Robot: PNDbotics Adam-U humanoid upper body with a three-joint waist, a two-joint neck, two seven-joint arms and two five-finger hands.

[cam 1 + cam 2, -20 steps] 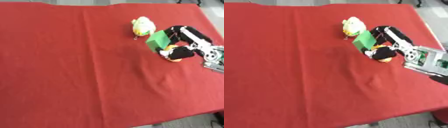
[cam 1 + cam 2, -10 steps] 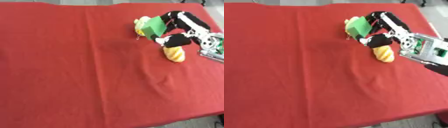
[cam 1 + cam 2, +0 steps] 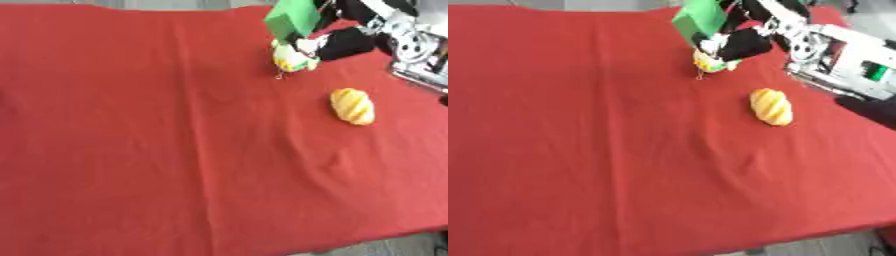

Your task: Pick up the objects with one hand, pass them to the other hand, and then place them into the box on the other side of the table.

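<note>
Near the far right edge, the right hand [image 3: 750, 40] holds a green block [image 3: 702, 17] pinched aloft above a yellow-white soft toy [image 3: 710, 61]; the receiving left hand is unseen, so the pass heads leftward across the red cloth [image 3: 579, 150].

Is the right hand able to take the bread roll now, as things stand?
Probably not yet: the right hand already holds the green block. The bread roll itself lies uncovered on the red cloth.

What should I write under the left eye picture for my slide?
Right hand lifts a green block above a yellow-green toy; bread lies nearby.
</note>
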